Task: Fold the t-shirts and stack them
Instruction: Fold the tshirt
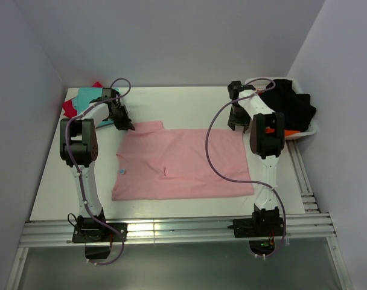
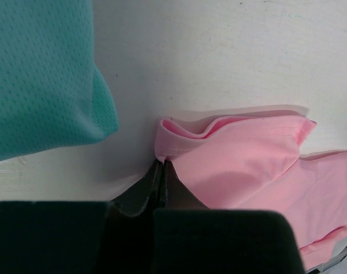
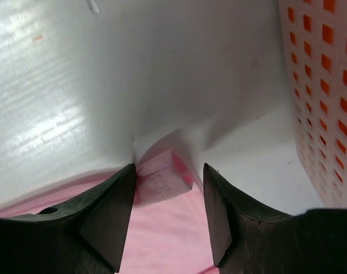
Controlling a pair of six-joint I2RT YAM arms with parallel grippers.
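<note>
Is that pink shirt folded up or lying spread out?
Partly folded: the pink shirt lies across the table with its near side folded in, one corner bunched where the left gripper pinches it and another between the right gripper's fingers.

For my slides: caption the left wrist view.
Left hand pinches a corner of the soft light pink cloth t-shirt; teal mesh t-shirt lies apart.

- Left arm (image 1: 79,142) and right arm (image 1: 267,136): white links, black joints.
- Thin purple cable (image 1: 208,140) loops beside each.
- Black bases (image 1: 96,231) at the table's (image 1: 171,103) near edge.
</note>
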